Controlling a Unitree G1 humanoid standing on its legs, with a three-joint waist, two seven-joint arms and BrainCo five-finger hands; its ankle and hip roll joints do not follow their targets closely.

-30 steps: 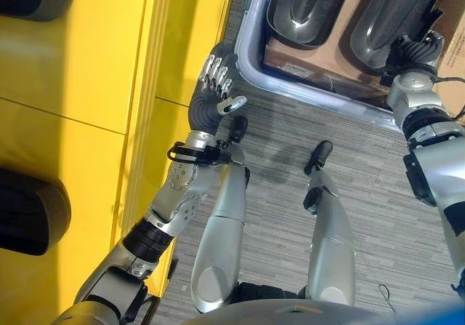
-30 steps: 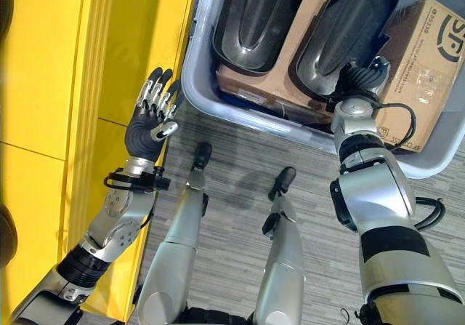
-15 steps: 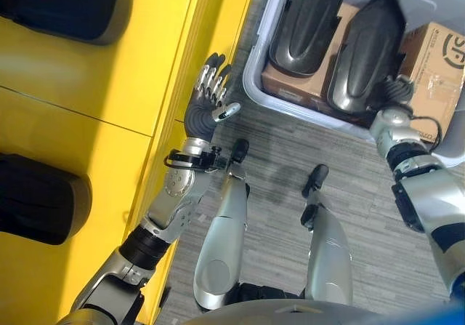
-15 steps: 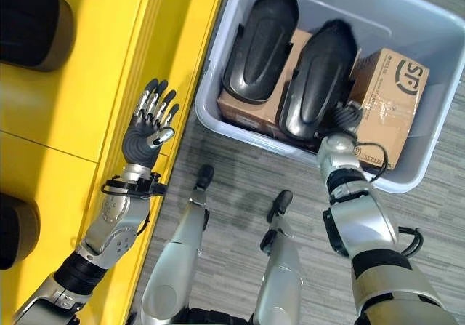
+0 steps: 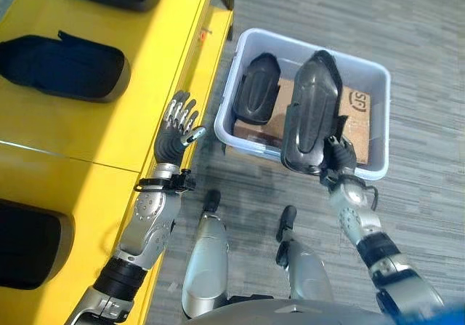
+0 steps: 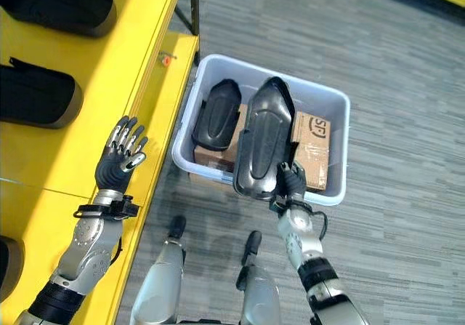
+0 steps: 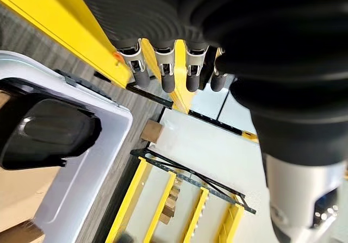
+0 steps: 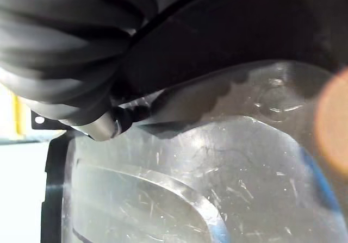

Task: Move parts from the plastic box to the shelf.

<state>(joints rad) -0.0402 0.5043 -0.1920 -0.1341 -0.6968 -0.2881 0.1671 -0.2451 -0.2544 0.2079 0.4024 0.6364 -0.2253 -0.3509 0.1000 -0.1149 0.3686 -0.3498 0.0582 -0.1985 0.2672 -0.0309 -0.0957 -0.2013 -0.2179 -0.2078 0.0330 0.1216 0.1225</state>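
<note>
Transfer looks under way: the right hand point(image 6: 293, 185) clamps the lower end of a long black part point(image 6: 263, 139) raised over the plastic box point(image 6: 334, 107), and must carry it toward nine o'clock onto the yellow shelf point(image 6: 109, 70), where the left hand point(image 6: 118, 155) waits with straight, spread fingers.

Plastic box point(image 5: 378, 78) sits right of the shelf point(image 5: 109, 129).

The right hand's dark ribbed cover point(image 8: 70, 53) lies against a glossy, scratched black moulded plastic part point(image 8: 190, 172).
</note>
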